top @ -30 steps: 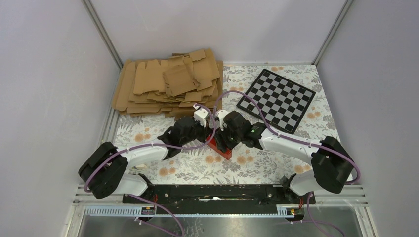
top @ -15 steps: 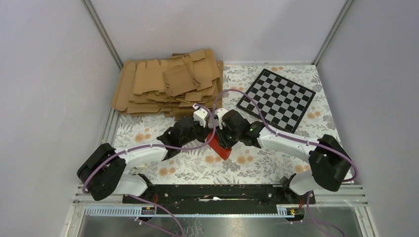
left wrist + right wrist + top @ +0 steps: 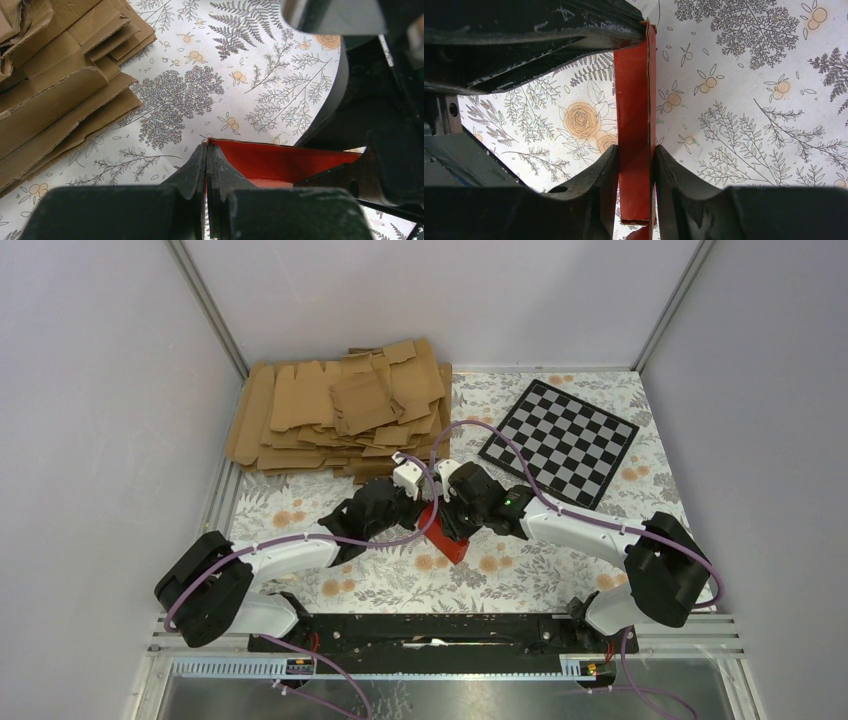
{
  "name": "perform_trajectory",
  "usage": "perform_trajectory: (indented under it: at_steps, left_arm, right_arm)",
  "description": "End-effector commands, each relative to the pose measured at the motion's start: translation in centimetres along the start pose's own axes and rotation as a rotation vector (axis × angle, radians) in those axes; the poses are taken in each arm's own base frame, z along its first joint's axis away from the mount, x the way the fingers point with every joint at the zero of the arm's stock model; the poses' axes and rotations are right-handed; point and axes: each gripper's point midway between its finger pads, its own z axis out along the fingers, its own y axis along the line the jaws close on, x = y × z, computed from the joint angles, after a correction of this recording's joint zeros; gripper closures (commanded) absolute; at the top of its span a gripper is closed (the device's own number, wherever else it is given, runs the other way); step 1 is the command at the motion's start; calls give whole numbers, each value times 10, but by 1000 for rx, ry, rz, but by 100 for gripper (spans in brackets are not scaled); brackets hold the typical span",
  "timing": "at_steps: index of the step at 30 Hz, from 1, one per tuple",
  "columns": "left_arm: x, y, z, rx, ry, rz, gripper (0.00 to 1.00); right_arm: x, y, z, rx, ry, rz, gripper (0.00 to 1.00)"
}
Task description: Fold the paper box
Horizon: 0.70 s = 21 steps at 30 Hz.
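Red card: we see the paper box (image 3: 448, 538) partly raised on the flowered cloth (image 3: 300, 515), mid-table between the two arms. Its walls stand up from the surface rather than lying flat.
Left claw: the left gripper (image 3: 206, 150) has its fingers pressed together on the thin top corner of one red wall.
Right claw: the right gripper (image 3: 636, 159) is clamped across a narrow red panel, one finger on each face, with card filling the gap.
Just changed: a second ago the right jaws stood wider around the card. They have since drawn in onto it, and the red piece has shifted a little toward the left arm. Over the last half second we see almost no movement.
Meaning: we judge that both arms now have a firm hold, so one wall can be creased or swung against the other. The fold itself looks unfinished, for no closed box shape shows.
Risk: thin card pinched at two points may buckle or tear if the arms pull apart.
Elsewhere: the brown cardboard blanks (image 3: 340, 410) and the checkered board (image 3: 560, 440) lie at the far side, well apart from the work.
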Motion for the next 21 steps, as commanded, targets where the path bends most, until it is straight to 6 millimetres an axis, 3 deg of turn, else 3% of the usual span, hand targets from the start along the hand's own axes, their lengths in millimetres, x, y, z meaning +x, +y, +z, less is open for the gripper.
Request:
perform_trajectory:
  at_steps: [1, 8, 12, 18, 21]
  left_arm:
    - [-11, 6, 2, -50, -28, 29, 100]
    - [-5, 13, 5, -96, -9, 44, 100]
    - [-5, 14, 5, -102, -13, 36, 100]
    - [3, 8, 3, -64, 4, 23, 100]
    - [4, 5, 1, -54, 1, 8, 100]
  right_arm:
    - [-11, -1, -5, 25, -18, -15, 67]
    - [-7, -7, -11, 54, 6, -53, 64]
    - [-7, -13, -15, 82, -6, -69, 48]
    - [-4, -17, -14, 98, 3, -83, 48]
    - [-3, -19, -14, 107, 5, -86, 54]
